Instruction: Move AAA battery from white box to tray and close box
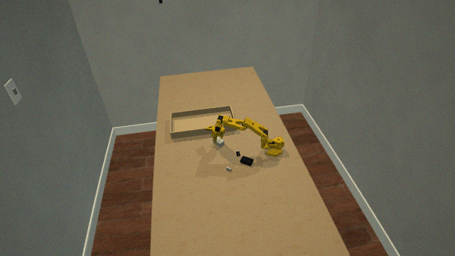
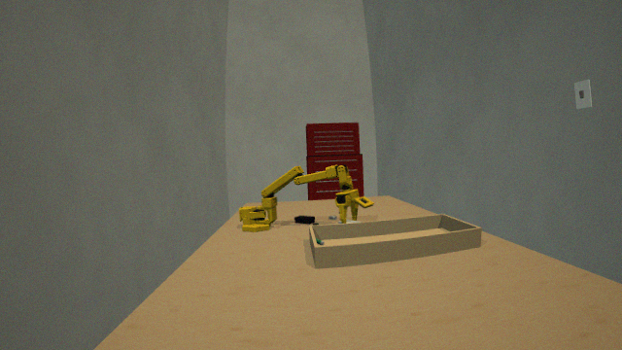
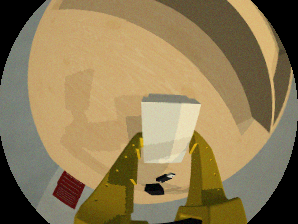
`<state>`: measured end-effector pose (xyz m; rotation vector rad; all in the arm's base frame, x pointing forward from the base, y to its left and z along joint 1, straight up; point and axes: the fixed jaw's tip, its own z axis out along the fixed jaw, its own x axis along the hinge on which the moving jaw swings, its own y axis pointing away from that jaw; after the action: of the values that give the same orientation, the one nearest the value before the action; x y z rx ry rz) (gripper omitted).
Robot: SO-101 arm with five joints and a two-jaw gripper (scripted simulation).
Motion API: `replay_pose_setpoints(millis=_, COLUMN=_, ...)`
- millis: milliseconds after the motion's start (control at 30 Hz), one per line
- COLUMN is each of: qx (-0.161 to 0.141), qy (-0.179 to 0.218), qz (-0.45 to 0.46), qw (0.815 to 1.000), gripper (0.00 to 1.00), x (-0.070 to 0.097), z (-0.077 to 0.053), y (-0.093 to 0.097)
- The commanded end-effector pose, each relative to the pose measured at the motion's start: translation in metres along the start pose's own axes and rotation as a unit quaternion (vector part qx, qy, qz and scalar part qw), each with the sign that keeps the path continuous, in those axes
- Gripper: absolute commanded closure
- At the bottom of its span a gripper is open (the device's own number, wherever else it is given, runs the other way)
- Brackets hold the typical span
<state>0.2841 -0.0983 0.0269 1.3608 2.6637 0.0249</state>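
My gripper (image 1: 217, 136) points down just outside the tray's (image 1: 200, 121) long wall, near its end closest to the arm's base. It is shut on the white box (image 1: 220, 141), which the wrist view shows as a pale block (image 3: 169, 128) between the two yellow fingers. The box sits at or just above the table; I cannot tell which, nor whether its lid is on. In the exterior view the gripper (image 2: 348, 217) stands behind the tray (image 2: 395, 239). A small teal thing (image 2: 319, 241) lies in the tray's corner there; it is too small to name.
A black box (image 1: 246, 161) lies on the table near the arm's base (image 1: 274, 146). A small black piece (image 1: 237, 153) and a small pale piece (image 1: 228, 168) lie close by. A red cabinet (image 2: 333, 160) stands behind the table.
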Motion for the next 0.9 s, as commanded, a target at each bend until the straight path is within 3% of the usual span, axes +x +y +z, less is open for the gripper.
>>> replay_pose_setpoints(millis=0, qx=-0.007, qy=-0.01, qz=0.008, qw=1.0, gripper=0.77, x=-0.0044, z=-0.0016, y=0.0009)
replay_pose_setpoints(millis=867, qx=-0.007, qy=-0.01, qz=0.008, qw=1.0, gripper=0.72, x=-0.0045, z=-0.0019, y=0.0009)
